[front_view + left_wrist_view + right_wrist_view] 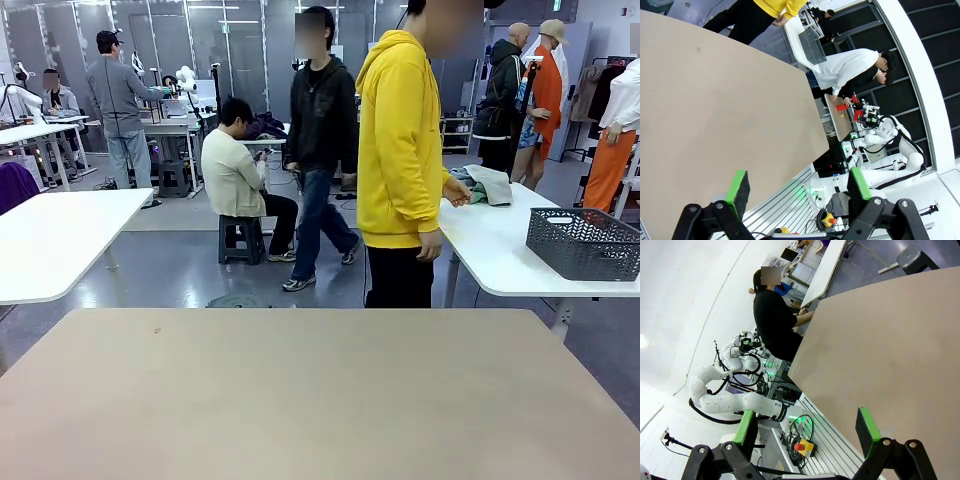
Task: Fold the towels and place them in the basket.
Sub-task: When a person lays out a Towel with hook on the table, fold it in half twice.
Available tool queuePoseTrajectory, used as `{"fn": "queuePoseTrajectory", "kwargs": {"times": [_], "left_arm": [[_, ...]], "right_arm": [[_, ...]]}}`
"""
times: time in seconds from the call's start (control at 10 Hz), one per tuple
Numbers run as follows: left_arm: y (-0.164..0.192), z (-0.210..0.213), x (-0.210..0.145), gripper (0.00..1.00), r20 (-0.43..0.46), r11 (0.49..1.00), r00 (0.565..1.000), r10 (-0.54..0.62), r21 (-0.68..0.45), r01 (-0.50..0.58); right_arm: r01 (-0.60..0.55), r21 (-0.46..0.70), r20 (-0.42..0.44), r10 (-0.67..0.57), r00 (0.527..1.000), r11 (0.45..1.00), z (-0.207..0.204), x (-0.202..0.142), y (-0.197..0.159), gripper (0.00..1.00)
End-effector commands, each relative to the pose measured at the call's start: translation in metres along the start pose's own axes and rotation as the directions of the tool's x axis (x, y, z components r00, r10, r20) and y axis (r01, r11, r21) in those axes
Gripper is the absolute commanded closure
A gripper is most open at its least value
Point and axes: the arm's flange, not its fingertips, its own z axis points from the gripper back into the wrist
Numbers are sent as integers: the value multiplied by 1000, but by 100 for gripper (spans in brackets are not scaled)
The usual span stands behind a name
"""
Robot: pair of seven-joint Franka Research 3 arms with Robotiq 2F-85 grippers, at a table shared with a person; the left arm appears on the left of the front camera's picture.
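Observation:
A pile of towels (482, 185), grey-white over green, lies on a white side table (500, 250) behind my own table; a person in a yellow hoodie (400, 150) stands there with one hand on the pile. The dark lattice basket (585, 243) rests on the same white table, at the right, and appears again as the basket (811, 46) in the left wrist view. My left gripper (797, 189) is open with nothing between its green pads, over the edge of the tan table (715, 115). My right gripper (807, 427) is open too, beside the tan table (880, 350).
The tan table (320, 390) in front of me is bare. Another white table (60, 235) stands at the left. People sit and stand in the room behind, and a grey stool (243, 238) is on the floor beyond the table.

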Motion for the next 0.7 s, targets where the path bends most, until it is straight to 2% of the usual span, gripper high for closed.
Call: {"fn": "queuePoseTrajectory", "kwargs": {"times": [0.0,0.6], "left_arm": [[0,0,-2,0,0,1000,1000,-21,-17,21],[0,0,-2,0,0,1000,1000,-21,-17,21]], "right_arm": [[-21,11,9,21,1000,1000,1,2,0,0],[-21,11,9,21,1000,1000,1,2,0,0]]}}
